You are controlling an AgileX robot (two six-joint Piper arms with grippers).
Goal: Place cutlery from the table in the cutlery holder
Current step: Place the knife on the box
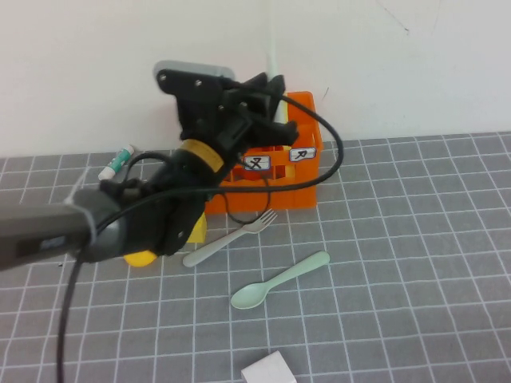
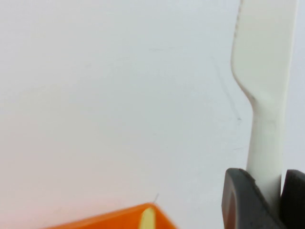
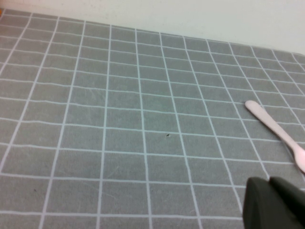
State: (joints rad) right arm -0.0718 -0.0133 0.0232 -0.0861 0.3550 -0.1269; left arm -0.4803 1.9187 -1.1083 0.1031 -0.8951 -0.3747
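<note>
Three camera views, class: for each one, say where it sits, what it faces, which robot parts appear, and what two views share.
High view: raised, angled down at table; left arm, left gripper over cutlery holder.
Left wrist view: faces wall; left gripper shut on white knife.
Right wrist view: low over table; shut right gripper.
Shared: high and left wrist show holder, knife.

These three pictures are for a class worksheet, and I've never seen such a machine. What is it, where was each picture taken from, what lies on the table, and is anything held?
It is a two-armed robot. The high view looks down at the table; the other two come from cameras on the wrists. The left gripper, raised over the orange cutlery holder, is shut on a white knife that points upward. On the table lie a grey-green fork and a mint-green spoon. The right gripper, shut and empty, hovers low over the tiles near a pale utensil handle.
</note>
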